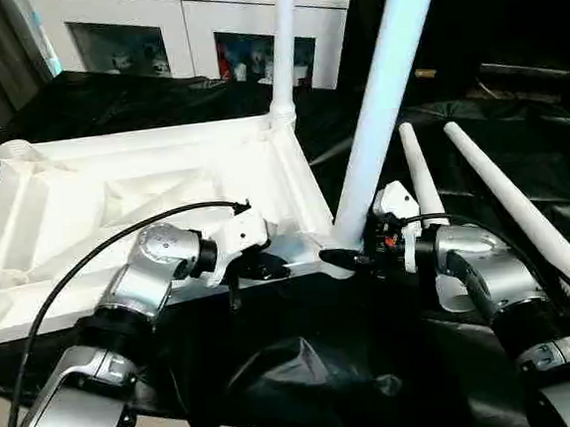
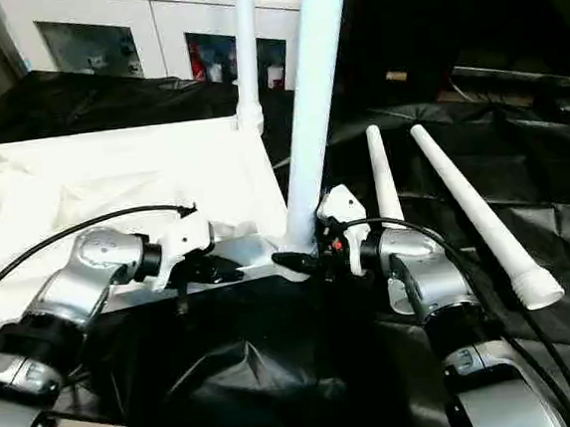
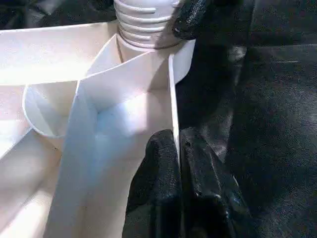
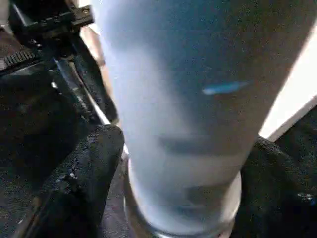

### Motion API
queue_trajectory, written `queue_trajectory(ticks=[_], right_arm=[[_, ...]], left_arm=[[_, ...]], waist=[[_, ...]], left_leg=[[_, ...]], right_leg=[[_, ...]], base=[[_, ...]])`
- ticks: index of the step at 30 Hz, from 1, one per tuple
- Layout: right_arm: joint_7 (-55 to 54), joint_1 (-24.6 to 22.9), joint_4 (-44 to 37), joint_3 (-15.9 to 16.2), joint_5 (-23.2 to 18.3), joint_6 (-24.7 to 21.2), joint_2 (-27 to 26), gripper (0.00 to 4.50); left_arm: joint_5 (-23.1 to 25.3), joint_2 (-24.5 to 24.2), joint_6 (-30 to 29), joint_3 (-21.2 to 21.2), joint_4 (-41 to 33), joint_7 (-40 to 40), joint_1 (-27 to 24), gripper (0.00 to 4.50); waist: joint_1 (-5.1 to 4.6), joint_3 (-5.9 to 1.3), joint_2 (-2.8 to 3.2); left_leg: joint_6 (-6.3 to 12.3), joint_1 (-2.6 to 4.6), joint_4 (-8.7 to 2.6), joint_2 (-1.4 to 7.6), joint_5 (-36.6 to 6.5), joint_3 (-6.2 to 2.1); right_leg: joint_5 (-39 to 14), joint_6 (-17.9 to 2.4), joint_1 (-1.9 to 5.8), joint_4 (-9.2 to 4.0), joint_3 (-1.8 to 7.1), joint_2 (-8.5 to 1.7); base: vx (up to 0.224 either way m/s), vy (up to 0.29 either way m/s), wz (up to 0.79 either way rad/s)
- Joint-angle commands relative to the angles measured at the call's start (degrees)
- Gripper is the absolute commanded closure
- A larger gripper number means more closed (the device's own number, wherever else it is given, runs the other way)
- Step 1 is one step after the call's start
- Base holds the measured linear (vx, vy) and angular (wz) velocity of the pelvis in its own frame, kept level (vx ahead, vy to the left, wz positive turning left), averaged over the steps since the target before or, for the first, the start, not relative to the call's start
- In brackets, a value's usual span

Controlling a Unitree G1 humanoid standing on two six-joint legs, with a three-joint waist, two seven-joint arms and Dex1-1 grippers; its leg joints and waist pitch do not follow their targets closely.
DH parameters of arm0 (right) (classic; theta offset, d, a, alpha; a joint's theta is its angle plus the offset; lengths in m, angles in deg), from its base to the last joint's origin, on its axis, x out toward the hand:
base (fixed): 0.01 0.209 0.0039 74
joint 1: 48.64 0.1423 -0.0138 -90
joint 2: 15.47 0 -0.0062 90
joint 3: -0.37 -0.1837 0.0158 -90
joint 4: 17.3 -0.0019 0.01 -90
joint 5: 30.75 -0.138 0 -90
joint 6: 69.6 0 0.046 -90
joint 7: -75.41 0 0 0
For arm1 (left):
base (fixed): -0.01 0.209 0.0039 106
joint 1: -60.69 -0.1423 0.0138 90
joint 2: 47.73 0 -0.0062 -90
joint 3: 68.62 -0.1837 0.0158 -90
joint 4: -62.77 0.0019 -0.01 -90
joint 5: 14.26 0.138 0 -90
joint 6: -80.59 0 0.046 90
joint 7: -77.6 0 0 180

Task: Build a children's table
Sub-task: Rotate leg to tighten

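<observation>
The children's table top (image 1: 114,203) lies upside down on black cloth, its ribbed underside facing up. One white leg (image 1: 285,44) stands in the far right corner socket. A second leg (image 1: 385,95) stands in the near right corner socket. My left gripper (image 3: 177,163) is shut on the thin near rim wall of the top, just left of that corner. My right gripper (image 4: 188,163) is shut on the near leg's base (image 1: 352,238). Two loose legs (image 1: 422,177) (image 1: 524,208) lie on the cloth to the right.
A white glass-door cabinet (image 1: 189,32) stands behind the table. The black cloth (image 1: 309,371) covers the work surface and hangs in folds at the front. The far left corner socket (image 1: 15,152) of the top stands empty.
</observation>
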Motion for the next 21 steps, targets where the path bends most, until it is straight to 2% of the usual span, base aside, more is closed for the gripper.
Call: queue_trajectory(ticks=[1, 3, 7, 12, 14, 15, 16, 17, 19, 21], right_arm=[[1.4, -0.7, -1.9, 0.1, -0.5, -1.0, 0.6, 1.17], [1.9, -1.0, -2.1, 0.5, -0.3, -1.2, 0.5, 1.49], [2.3, -1.5, -2.5, 0.9, -0.8, -1.9, 0.3, 1.68], [1.0, -2.1, -2.8, 0.7, -0.7, -3.1, -0.4, 1.76], [-4.7, -2.3, -0.6, 0.0, 0.8, -3.4, -1.9, 1.76], [-6.0, -2.3, -0.1, -0.1, 1.1, -3.4, -2.2, 1.76], [-14.9, -1.9, 3.8, -1.6, 2.7, -3.4, -4.6, 1.76], [-18.5, -1.5, 5.2, -2.4, 3.0, -3.6, -5.6, 1.76], [-27.5, -0.4, 8.4, -5.1, 2.5, -4.7, -8.2, 1.76], [-33.4, 0.5, 10.4, -6.9, 1.9, -5.5, -10.0, 1.77]], left_arm=[[-1.9, 0.6, 0.7, -0.3, -0.5, 1.1, -0.8, 4.5], [-1.9, 0.5, 0.6, -0.2, -0.7, 1.2, -1.0, 4.5], [-1.8, 0.6, 0.6, -0.1, -0.9, 0.7, -1.3, 4.5], [-1.1, 0.9, 0.9, 0.3, -0.3, -1.3, -1.0, 4.5], [0.7, 1.8, 0.9, 0.5, 1.6, -5.9, -0.1, 4.5], [1.1, 2.0, 0.9, 0.5, 2.0, -6.9, 0.1, 4.5], [2.6, 3.6, -0.3, 0.7, 4.5, -12.0, 1.5, 4.5], [2.9, 4.3, -0.8, 0.9, 5.4, -13.8, 2.0, 4.5], [3.5, 6.3, -1.7, 1.1, 7.0, -17.5, 3.2, 4.5], [3.9, 7.8, -2.6, 1.1, 7.9, -19.9, 4.1, 4.5]], waist=[[0.12, -3.3, -0.24], [0.19, -3.33, -0.28], [0.17, -3.37, -0.34], [0.18, -3.39, -0.35], [0.01, -3.24, -0.36], [-0.08, -3.08, -0.43], [-0.3, -2.92, -0.3], [-0.53, -2.66, -0.25], [-0.76, -2.71, -0.28], [-1.01, -2.7, -0.26]], left_leg=[[3.21, 1.07, -3.18, 2.9, -9.9, -1.04], [3.29, 1.0, -3.12, 2.87, -9.3, -1.03], [3.6, 0.98, -3.02, 2.82, -8.8, -1.01], [3.65, 0.99, -2.99, 2.79, -8.6, -1.01], [3.28, 1.0, -3.12, 2.76, -9.3, -1.06], [2.45, 1.1, -3.31, 2.74, -11.2, -1.2], [1.44, 1.3, -3.51, 2.77, -12.6, -1.17], [0.02, 1.55, -3.8, 2.72, -15.2, -1.39], [-1.71, 1.74, -4.04, 2.79, -17.3, -1.66], [-2.22, 1.73, -4.19, 2.77, -18.2, -1.78]], right_leg=[[-3.0, -14.1, 2.03, -3.88, 2.3, -4.19], [-2.1, -14.1, 2.1, -3.79, 2.33, -4.21], [-1.4, -14.2, 2.12, -3.7, 2.28, -4.2], [-1.3, -14.2, 2.15, -3.66, 2.29, -4.16], [-2.8, -13.9, 1.92, -3.87, 2.36, -4.25], [-6.3, -13.3, 1.92, -4.28, 2.37, -4.44], [-9.6, -12.7, 1.56, -4.66, 2.52, -4.5], [-14.5, -11.9, 1.4, -5.16, 2.56, -4.62], [-19.3, -10.5, 1.32, -5.5, 2.6, -4.84], [-20.5, -9.7, 1.2, -5.72, 2.62, -4.8]], base=[[0.0, 0.0, 0.0], [0.0, 0.0, 0.0], [0.0, 0.0, 0.0], [0.0, 0.0, 0.0], [0.0, 0.0, 0.0], [0.0, 0.0, 0.0], [0.0, 0.0, 0.0], [0.0, 0.0, 0.0], [0.0, 0.0, 0.0], [0.0, 0.0, 0.0]])
